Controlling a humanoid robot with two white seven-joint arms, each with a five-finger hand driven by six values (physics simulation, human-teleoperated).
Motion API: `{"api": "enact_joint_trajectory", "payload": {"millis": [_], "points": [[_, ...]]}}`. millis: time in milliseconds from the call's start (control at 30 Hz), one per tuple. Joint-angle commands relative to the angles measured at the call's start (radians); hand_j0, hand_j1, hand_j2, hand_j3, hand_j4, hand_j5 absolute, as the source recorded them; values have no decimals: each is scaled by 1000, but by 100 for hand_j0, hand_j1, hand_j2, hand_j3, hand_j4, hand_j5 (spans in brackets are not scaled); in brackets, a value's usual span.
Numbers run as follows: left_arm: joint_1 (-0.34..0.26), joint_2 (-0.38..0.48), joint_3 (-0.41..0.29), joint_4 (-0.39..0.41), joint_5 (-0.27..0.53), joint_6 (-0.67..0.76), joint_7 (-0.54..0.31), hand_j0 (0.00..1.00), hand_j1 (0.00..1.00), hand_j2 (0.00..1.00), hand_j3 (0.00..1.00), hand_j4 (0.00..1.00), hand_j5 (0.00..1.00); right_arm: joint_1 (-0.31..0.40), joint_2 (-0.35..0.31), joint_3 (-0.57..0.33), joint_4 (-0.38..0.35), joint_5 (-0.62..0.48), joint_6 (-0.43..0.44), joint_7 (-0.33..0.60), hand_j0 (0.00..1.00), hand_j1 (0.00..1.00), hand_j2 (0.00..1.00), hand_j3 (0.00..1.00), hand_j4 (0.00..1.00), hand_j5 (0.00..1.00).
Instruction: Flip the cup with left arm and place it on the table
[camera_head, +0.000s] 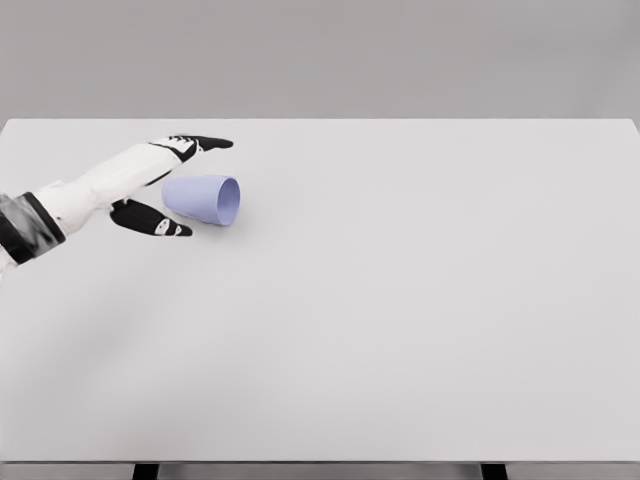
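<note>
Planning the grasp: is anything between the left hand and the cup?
Nothing visible. The cup lies on its side on the table, mouth facing right, with the left hand open around its base end, fingers behind it and thumb in front.

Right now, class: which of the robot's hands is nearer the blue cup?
Left. The left hand brackets the blue cup lying on the table, fingers spread. The right hand is out of view.
</note>
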Motion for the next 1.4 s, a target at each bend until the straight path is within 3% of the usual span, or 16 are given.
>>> {"api": "enact_joint_trajectory", "payload": {"millis": [0,400,700,1000,1367], "points": [[-2,-7,-15,-1,24,64,1,100,100,100,100,100,100,0,0,0,0,0,0,0,100,100,100,100,100,100],[-140,-71,-173,71,66,180,-1,100,100,100,100,100,100,0,0,0,0,0,0,0,100,100,100,100,100,100],[-143,-76,-186,91,66,234,-1,100,100,100,100,100,100,0,0,0,0,0,0,0,100,100,100,100,100,100],[-167,-116,-195,199,63,238,-1,100,100,100,100,100,100,0,0,0,0,0,0,0,100,100,100,100,100,100],[-184,-146,-216,254,55,238,-1,100,100,100,100,100,100,0,0,0,0,0,0,0,100,100,100,100,100,100]]}}
